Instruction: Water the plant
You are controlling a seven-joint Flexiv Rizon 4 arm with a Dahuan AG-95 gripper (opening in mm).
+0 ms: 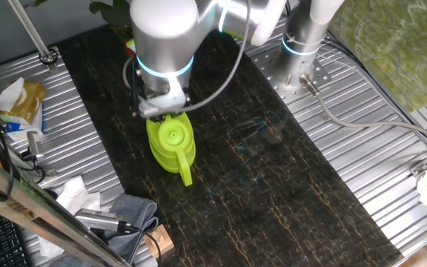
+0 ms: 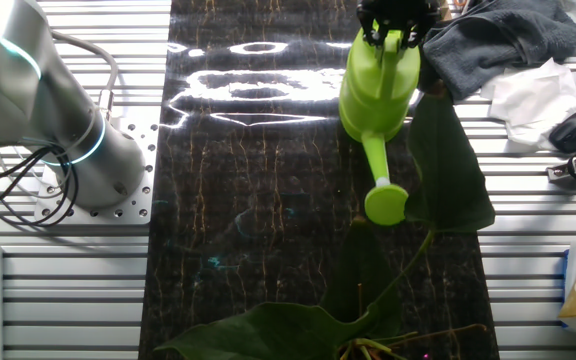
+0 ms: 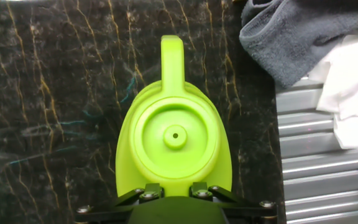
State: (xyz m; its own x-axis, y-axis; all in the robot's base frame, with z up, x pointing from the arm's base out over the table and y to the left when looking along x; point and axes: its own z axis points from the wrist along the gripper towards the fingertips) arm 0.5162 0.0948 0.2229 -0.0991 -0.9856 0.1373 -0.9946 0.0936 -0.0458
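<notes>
The gripper (image 3: 173, 194) sits at the spout side of the lime-green can's top, and its fingertips show in one fixed view, on either side of the can's handle. In the hand view only the black finger bases with their screws show along the bottom edge, at the can's front, spout side; in one fixed view the arm's wrist covers them, and in the other fixed view the black hand is cut off by the top edge, with only its finger ends in frame at the can's handle. The fingers are clamped on the handle.

The can is held upright above the dark marble-patterned mat (image 1: 273, 178), its round lid with a small centre hole facing the hand camera.

The plant (image 2: 446, 170) is only partly seen. In the other fixed view its broad dark leaves rise from the bottom edge, one of them just beside the spout's rose and partly behind it, so the plant lies beyond the can's spout end, on the same side of the can as the gripper. Its pot is not clearly visible – only a hint of stems at the frame edge.

Near the can's rear, off the mat, lie a grey cloth (image 3: 297, 34) and white paper (image 3: 353, 87).
</notes>
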